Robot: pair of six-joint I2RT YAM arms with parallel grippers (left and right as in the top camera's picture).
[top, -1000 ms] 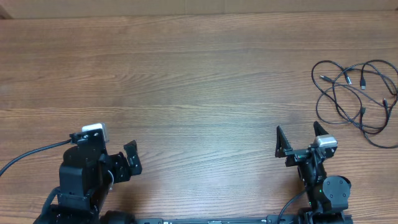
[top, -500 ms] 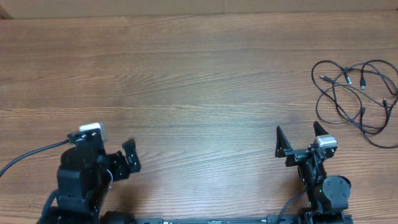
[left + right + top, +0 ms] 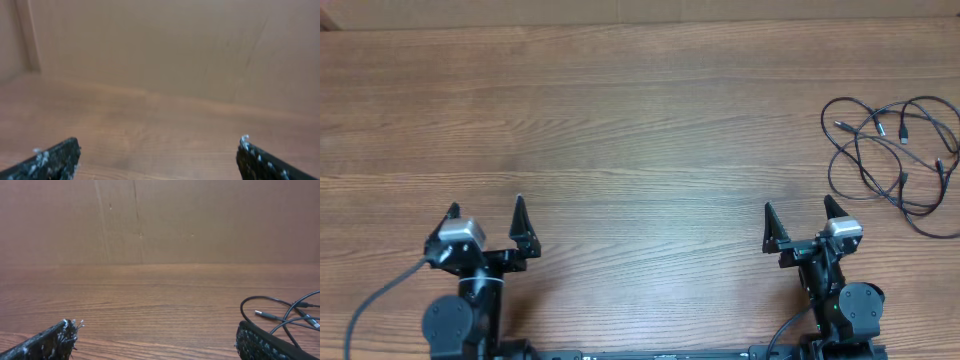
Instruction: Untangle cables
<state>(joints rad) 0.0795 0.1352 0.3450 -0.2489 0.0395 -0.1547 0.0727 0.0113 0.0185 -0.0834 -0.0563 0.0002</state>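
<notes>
Overhead: cables (image 3: 886, 150) tangled, right edge.

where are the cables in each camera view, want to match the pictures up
overhead: cables at the far right edge, ahead of the right hand.
left wrist: not in it.
right wrist: lower right corner, just past its finger.
shared landmark: the right hand's open fingers, in overhead and right wrist.

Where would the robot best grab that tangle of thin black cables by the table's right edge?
Probably the outer loop on the left of the thin black cables, taken from straight above by the open right gripper, the nearer one. The cords lie flat on the wooden table, and that strand curves clear of the crossings.
</notes>
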